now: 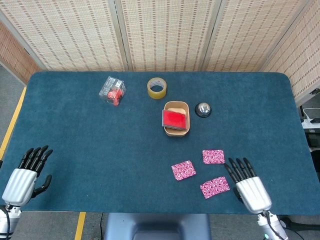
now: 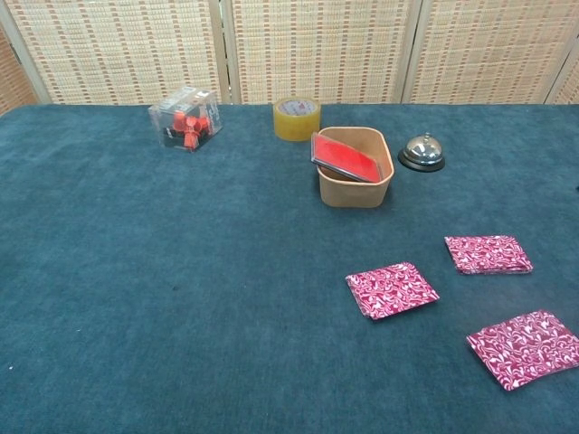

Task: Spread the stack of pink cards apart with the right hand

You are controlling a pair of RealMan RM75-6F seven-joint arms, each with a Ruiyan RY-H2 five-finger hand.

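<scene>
Fingers (image 1: 239, 169) of the right hand (image 1: 250, 189) are spread, holding nothing, just right of the nearest of three pink cards (image 1: 215, 187), which lie separately. Left hand (image 1: 24, 177): likewise empty, fingers apart.
</scene>
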